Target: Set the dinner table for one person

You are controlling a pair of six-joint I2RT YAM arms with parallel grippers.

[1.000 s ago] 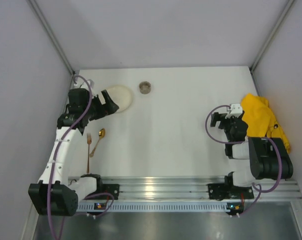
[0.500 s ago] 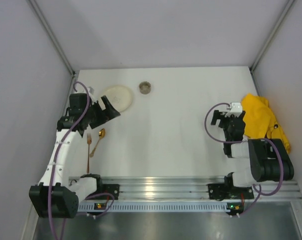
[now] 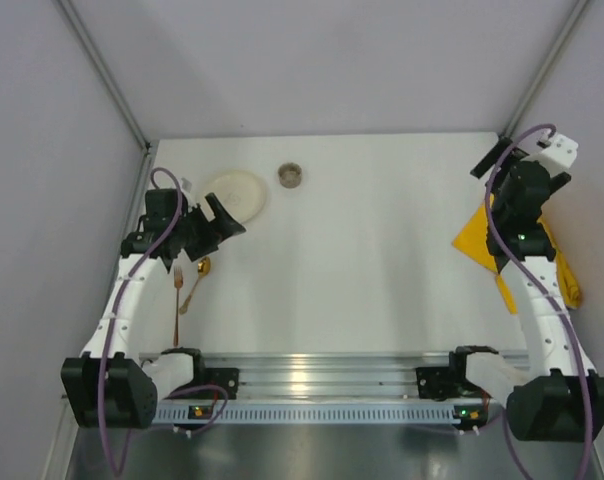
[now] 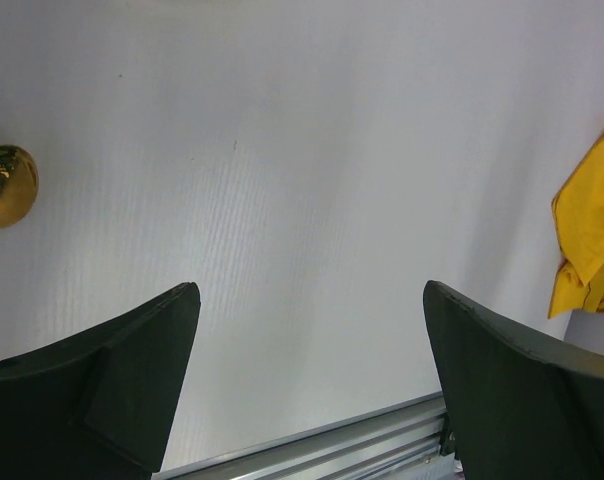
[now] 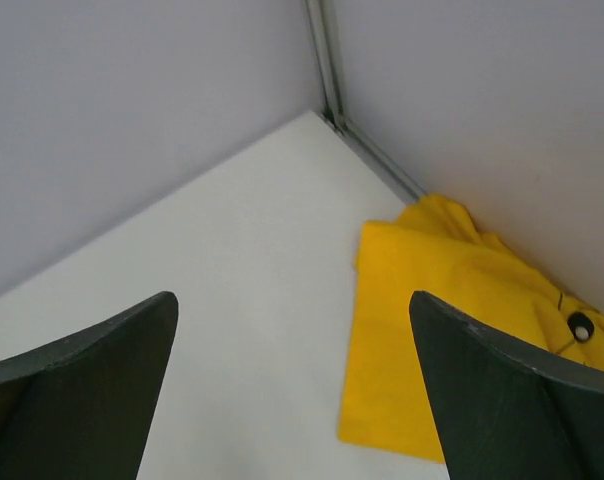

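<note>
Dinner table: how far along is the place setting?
Nothing set yet: cream round plate, small brown cup, gold fork and gold spoon lie scattered left on the white tabletop. In hand: nothing; left fingers open by the plate, right fingers open, raised near the yellow cloth mat, partly spread at right. Left: lay mat, arrange everything.

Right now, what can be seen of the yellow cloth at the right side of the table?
The yellow cloth lies on the white table by the right wall, near the far corner. It looks like soft fabric. One part spreads flat with straight edges and a sharp corner. The rest bunches in folds toward the wall and carries a small dark printed mark. From above, the right arm hides part of it. The open right gripper hangs over it, not touching.
</note>
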